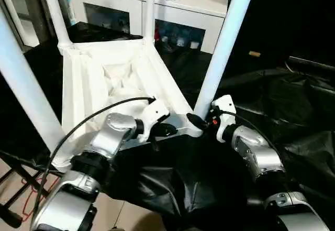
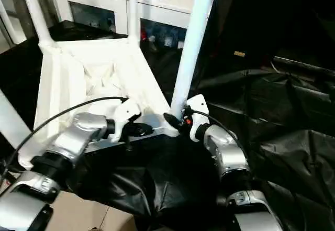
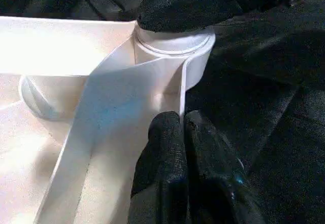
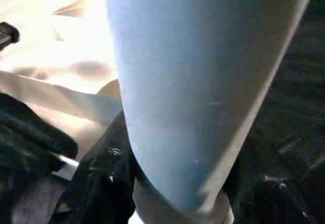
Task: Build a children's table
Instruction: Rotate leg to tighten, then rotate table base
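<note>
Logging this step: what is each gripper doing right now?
Left gripper: shut, pinching the tabletop rim.
Right gripper: around the base of the near right leg.

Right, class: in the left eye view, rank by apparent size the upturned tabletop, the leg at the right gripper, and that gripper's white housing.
1. Tabletop
2. Leg
3. Right gripper housing

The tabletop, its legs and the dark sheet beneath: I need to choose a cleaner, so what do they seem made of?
The tabletop looks like moulded white plastic, fairly glossy: thin ribs and rounded sockets cast in one piece. The legs look like smooth white tubes with a soft sheen, probably plastic too, though painted metal cannot be excluded. The black sheet looks like thin plastic film: shiny, sharply creased wrinkles.
</note>
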